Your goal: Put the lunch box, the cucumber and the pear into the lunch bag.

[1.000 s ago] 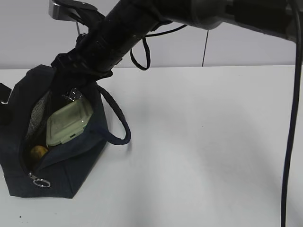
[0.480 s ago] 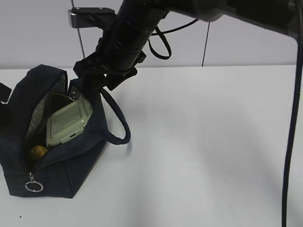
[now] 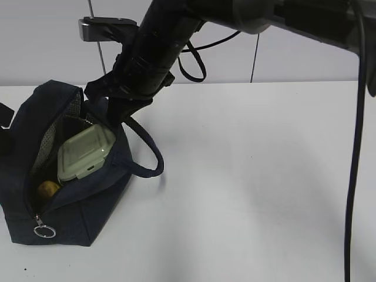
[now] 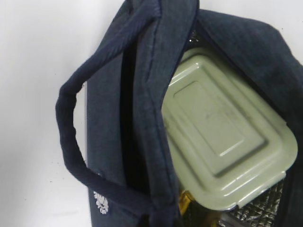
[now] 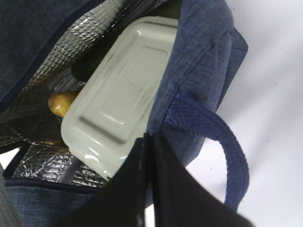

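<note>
— What does the lunch bag (image 3: 70, 205) look like?
— Dark navy cloth, unzipped, silvery quilted lining, a ring pull (image 3: 44, 231) at the zipper's end.
— And inside?
— The pale green lunch box (image 5: 123, 94) lies just beyond the right gripper (image 5: 147, 142), whose fingers are pressed together on the bag's cloth edge. The yellow pear (image 5: 64, 103) peeks out beside the box.
</note>
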Available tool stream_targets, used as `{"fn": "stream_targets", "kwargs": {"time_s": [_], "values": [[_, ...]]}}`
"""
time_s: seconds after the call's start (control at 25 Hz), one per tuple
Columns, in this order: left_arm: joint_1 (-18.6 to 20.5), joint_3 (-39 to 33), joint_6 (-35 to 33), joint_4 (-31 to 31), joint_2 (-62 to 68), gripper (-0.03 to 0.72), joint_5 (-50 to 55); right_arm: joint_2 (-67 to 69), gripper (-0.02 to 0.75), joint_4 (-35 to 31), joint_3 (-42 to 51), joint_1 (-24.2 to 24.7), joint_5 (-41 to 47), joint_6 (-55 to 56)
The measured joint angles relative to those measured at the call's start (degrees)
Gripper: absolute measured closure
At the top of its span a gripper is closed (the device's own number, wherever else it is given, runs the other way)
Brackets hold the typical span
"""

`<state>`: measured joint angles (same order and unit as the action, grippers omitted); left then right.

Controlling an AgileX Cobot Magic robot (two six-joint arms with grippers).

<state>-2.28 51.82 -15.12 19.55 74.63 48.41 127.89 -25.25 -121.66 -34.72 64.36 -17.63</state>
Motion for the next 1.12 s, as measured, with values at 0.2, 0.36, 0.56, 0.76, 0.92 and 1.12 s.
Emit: {"fn": "stream_targets", "kwargs": {"time_s": [0.2,0.36,0.56,0.76,0.92,1.12], "values": [[0.0,0.0,0.0,0.1,0.0,0.684,0.0,0.0,0.732,-0.3,0.0,0.0,0.1,0.0],[0.0,0.0,0.0,0.1,0.0,0.684,0.0,0.0,0.732,-0.3,0.0,0.0,0.1,-0.1],[-3.7,2.0,-1.7,0.9,0.0,0.684,0.6,-2.5,0.732,0.9,0.0,0.0,0.7,-0.5],[-9.1,7.1,-0.9,1.0,1.8,0.684,2.8,-6.0,0.732,3.4,0.0,0.1,2.7,0.2],[-10.5,11.0,-0.6,1.2,5.2,0.684,4.0,-8.9,0.732,7.9,0.0,0.1,4.5,2.6],[-10.6,13.4,-0.6,2.1,8.7,0.684,3.6,-12.5,0.732,13.4,4.7,0.9,5.8,4.5]]}}
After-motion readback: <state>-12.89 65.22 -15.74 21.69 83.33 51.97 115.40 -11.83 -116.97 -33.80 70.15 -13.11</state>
